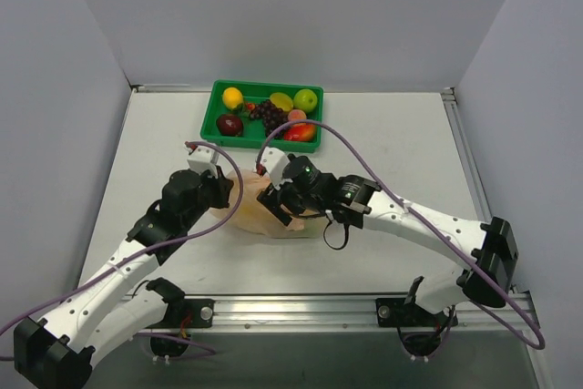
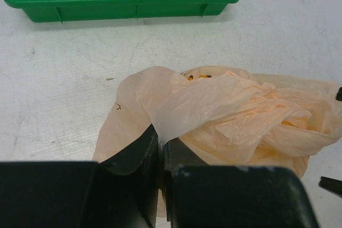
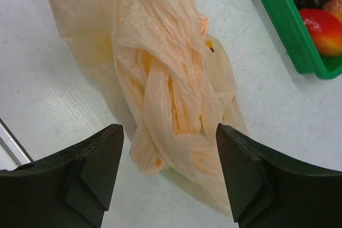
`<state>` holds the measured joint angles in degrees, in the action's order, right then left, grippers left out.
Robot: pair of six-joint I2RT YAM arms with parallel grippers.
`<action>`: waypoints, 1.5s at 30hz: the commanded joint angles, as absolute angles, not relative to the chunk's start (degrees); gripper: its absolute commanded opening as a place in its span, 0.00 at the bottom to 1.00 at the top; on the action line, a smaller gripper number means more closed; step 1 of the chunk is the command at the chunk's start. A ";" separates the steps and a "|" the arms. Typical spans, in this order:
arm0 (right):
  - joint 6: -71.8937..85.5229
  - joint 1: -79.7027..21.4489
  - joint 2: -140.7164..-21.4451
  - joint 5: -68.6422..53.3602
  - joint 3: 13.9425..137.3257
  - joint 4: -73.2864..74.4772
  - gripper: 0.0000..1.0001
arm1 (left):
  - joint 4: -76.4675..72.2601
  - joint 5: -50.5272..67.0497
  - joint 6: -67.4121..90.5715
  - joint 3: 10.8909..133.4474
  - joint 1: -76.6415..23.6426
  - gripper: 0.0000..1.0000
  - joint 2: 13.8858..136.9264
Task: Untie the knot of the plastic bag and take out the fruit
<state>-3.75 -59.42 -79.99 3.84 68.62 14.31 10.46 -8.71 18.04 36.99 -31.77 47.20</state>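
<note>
The plastic bag (image 1: 248, 218) lies crumpled on the table between my two grippers, pale peach and thin. My left gripper (image 1: 221, 190) sits at its left side, shut on a fold of the bag's film (image 2: 160, 137). The bag (image 2: 235, 116) spreads to the right of those jaws. My right gripper (image 3: 168, 129) hangs open just above the bag's twisted end, and loose film (image 3: 155, 150) lies between its fingers (image 3: 101, 156), untouched. The fruit stays inside the bag, showing only as yellow-orange patches (image 3: 179, 110) through the plastic.
A green tray (image 1: 260, 144) stands behind the bag, holding a yellow fruit, a green one, a dark red apple, purple grapes and a red-yellow fruit. Its front wall (image 2: 123, 4) is close ahead of the left wrist. Purple cables loop over both arms.
</note>
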 commanded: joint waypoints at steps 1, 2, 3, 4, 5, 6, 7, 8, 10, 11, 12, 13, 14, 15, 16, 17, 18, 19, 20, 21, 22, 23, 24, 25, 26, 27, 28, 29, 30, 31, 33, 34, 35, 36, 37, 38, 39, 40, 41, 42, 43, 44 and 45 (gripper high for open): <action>-10.19 -60.38 -84.19 5.09 72.68 16.00 0.70 | 9.58 -8.79 16.96 38.06 -31.38 0.15 46.32; -10.89 -60.55 -85.33 5.62 73.64 16.00 0.67 | 9.58 -8.79 16.96 38.06 -31.29 0.15 46.23; -11.94 -60.73 -87.34 6.50 74.00 15.91 0.65 | 9.58 -8.96 16.96 38.14 -31.20 0.15 46.14; -13.08 -60.99 -88.41 8.85 74.44 15.91 0.62 | 9.67 -8.96 17.05 38.06 -31.11 0.15 45.97; -13.62 -61.17 -90.16 10.01 75.31 16.00 0.52 | 9.67 -9.05 17.22 38.06 -30.85 0.15 45.88; -14.15 -61.35 -90.78 10.89 75.50 16.17 0.46 | 9.58 -9.14 17.31 37.97 -30.41 0.15 45.79; -14.32 -61.35 -91.05 11.86 75.59 16.17 0.40 | 9.67 -9.58 17.40 37.97 -30.24 0.15 45.62; -14.33 -61.43 -91.32 12.21 75.50 16.17 0.26 | 9.75 -9.84 17.75 37.88 -29.97 0.15 45.53; -14.15 -61.61 -90.62 13.62 74.71 16.17 0.08 | 10.45 -10.63 18.10 37.88 -29.27 0.15 45.61; -13.80 -61.70 -89.05 14.23 74.36 16.08 0.00 | 10.89 -12.03 18.45 38.05 -29.01 0.15 45.79; -13.54 -61.70 -88.08 14.59 73.31 15.91 0.00 | 11.51 -12.91 18.72 38.40 -28.39 0.14 46.31; -13.27 -61.70 -86.85 15.02 72.60 15.47 0.00 | 12.91 -13.88 18.98 38.67 -27.95 0.14 46.75; -12.92 -61.61 -84.05 15.99 71.64 15.12 0.00 | 13.79 -15.54 19.77 39.02 -27.51 0.12 47.19; -12.66 -61.61 -82.63 16.43 70.76 14.07 0.00 | 14.58 -16.25 20.30 39.46 -26.81 0.12 47.63; -12.13 -61.44 -79.40 17.48 68.66 12.76 0.00 | 15.98 -16.78 21.35 39.90 -25.68 0.11 48.59; -12.13 -61.26 -77.80 17.49 67.51 12.74 0.00 | 16.43 -16.79 21.88 40.08 -24.88 0.10 48.95; -11.26 -61.09 -76.04 18.45 66.19 10.74 0.00 | 16.78 -16.61 22.32 40.17 -24.26 0.10 49.39; -10.64 -60.74 -74.29 18.63 62.70 9.50 0.00 | 17.22 -16.26 22.85 40.25 -23.56 0.09 50.09; -9.85 -60.38 -70.53 18.89 60.84 8.01 0.00 | 17.31 -15.56 23.63 40.25 -22.25 0.09 50.36; -7.67 -58.90 -68.57 19.07 58.38 4.34 0.00 | 17.31 -14.69 23.99 40.17 -21.63 0.08 50.80; -6.25 -58.19 -66.55 19.07 56.01 2.39 0.00 | 17.23 -14.33 24.34 40.17 -20.93 0.08 50.97; -4.67 -57.05 -62.62 19.07 51.29 -1.54 0.00 | 17.31 -14.07 24.87 40.08 -20.05 0.08 51.15; -2.66 -54.78 -60.75 18.99 48.89 -3.06 0.00 | 17.31 -13.71 25.05 39.99 -19.52 0.08 51.41; 0.32 -53.62 -58.82 18.90 46.78 -4.47 0.00 | 17.66 -13.71 25.14 40.08 -19.16 0.08 51.59; 3.14 -52.83 -55.32 18.98 42.15 -5.87 0.00 | 17.75 -13.71 25.48 40.17 -18.81 0.08 51.77; 4.73 -52.21 -53.72 19.16 40.27 -8.41 0.00 | 17.84 -13.45 25.58 40.08 -18.20 0.08 52.03; 7.27 -51.51 -52.22 18.90 38.25 -9.57 0.00 | 17.84 -13.01 25.84 40.08 -18.02 0.08 52.03; 7.73 -51.50 -50.29 18.11 36.84 -11.32 0.00 | 17.84 -12.75 25.84 40.08 -17.93 0.08 52.21; 7.82 -51.50 -49.49 16.71 34.74 -11.69 0.00 | 17.75 -12.31 25.84 40.08 -17.93 0.09 52.12; 8.61 -51.68 -48.96 14.61 34.19 -11.86 0.00 | 17.06 -10.83 25.49 40.08 -17.93 0.11 51.95; 8.61 -51.94 -48.87 12.49 33.93 -11.34 0.00 | 15.39 -8.71 24.61 39.56 -18.02 0.19 50.55; 8.35 -52.20 -49.13 12.05 34.19 -10.99 0.00 | 13.55 -7.05 23.83 39.20 -18.02 0.30 49.75; 7.83 -52.99 -49.74 11.61 34.45 -10.20 0.00 | 12.67 -3.64 23.47 38.85 -18.02 0.41 48.79; 7.65 -53.35 -50.01 11.51 34.89 -9.85 0.00 | 12.05 -1.60 23.21 38.50 -18.02 0.50 46.78; 7.39 -53.87 -50.27 11.51 35.41 -9.67 0.00 | 11.52 -0.02 22.51 38.50 -18.10 0.68 45.63; 7.03 -54.49 -50.71 11.34 35.68 -9.58 0.00 | 11.51 3.48 21.98 38.50 -18.45 0.74 44.48; 6.94 -54.75 -50.97 11.16 35.86 -9.58 0.00 | 11.60 4.39 21.36 38.76 -18.72 0.80 42.47; 6.77 -55.02 -51.06 11.16 36.38 -9.58 0.00 | 12.82 4.74 19.88 39.63 -19.85 0.87 41.41; 6.59 -55.19 -51.50 11.16 36.56 -9.49 0.00 | 13.79 4.83 19.08 40.33 -20.65 0.90 40.53; 6.16 -55.72 -51.68 11.34 36.82 -9.49 0.00 | 15.10 3.96 18.55 41.12 -21.52 0.93 39.65; 5.98 -55.98 -51.94 11.69 37.17 -9.32 0.00 | 17.64 3.00 18.20 42.35 -22.66 0.95 38.77; 5.72 -56.33 -52.55 12.21 37.87 -8.79 0.00 | 18.97 2.03 18.02 44.45 -24.85 0.96 38.50; 5.45 -57.29 -52.82 12.74 38.32 -8.44 0.00 | 20.03 -1.55 18.28 45.60 -26.61 0.96 38.67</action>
<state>6.09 -55.79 -51.96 11.60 34.63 -7.01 18.20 0.30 20.53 39.97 -23.22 39.51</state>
